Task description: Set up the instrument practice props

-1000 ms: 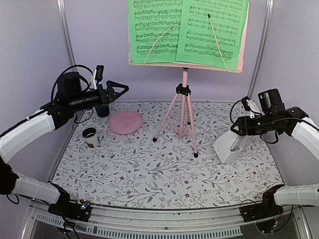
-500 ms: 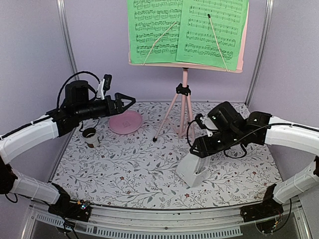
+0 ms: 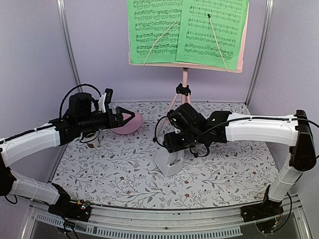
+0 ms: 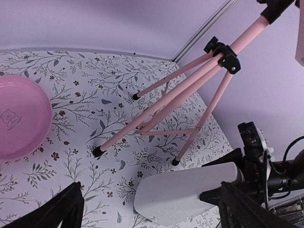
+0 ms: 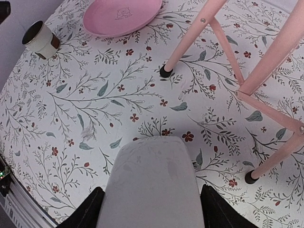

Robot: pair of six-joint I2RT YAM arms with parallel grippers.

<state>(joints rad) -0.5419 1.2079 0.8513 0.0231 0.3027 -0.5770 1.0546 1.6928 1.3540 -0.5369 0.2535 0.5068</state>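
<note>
The right gripper (image 3: 174, 149) pinches the white metronome (image 3: 169, 160) near its narrow top, one dark finger (image 5: 90, 209) pressed to each side, so the body reaches out from the jaws toward the floral table (image 3: 124, 184). Whether its base rests on the cloth or hangs just above it cannot be told. Just past this gripper, ahead and to its right, stand the pink legs of the stand (image 3: 184, 94), with one black foot straight ahead of the metronome and another off to the right. Farther ahead lies the pink plate (image 5: 121, 14), and ahead to the left a small white cup (image 5: 40, 39) stands upright. The stand's desk rises well above both grippers, carrying two green sheets (image 3: 154, 30), each crossed by a thin wire holder. The left gripper (image 3: 130, 118) is spread wide and holds nothing. It hovers short of the near edge of the plate, which shows to its left in the wrist view. Ahead of it are the tripod legs, feet planted on the table. Lower and to its right lies the metronome, tilted, with the right gripper clamped on its far end. The cup sits behind and beneath the left arm, partly hidden by it in the top view.
</note>
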